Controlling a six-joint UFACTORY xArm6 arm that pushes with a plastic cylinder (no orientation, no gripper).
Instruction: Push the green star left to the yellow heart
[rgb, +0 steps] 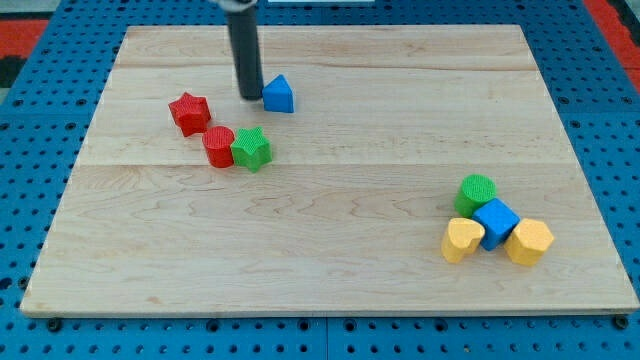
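My tip (250, 97) sat on the wooden worktop (330, 250) up at about eleven o'clock from the board's centre, with the dark rod rising straight out of the view's top. Just beside it, at its three o'clock, was the blue triangular block (279, 94); I could not tell whether the two touched. This rig carried no claw, only the rod, so there was nothing to report as open or closed.

The green star (252, 148) lay at roughly six o'clock from my tip, a little apart from it, and pressed against the red cylinder (219, 146) at its nine o'clock. The red star (189, 113) sat at about ten o'clock from that cylinder, close by or just touching.

Well apart from all this, toward four o'clock on the board, a second cluster was bunched together. The blue cube (496, 222) was in its middle, with the green cylinder (476, 193) at its eleven o'clock, the yellow heart (462, 240) at its eight o'clock and a second yellow block (529, 241) at its four o'clock, all touching or nearly so.

There were no containers on the worktop; every block rested directly on the wood. Around the board ran a blue pegboard (40, 150).
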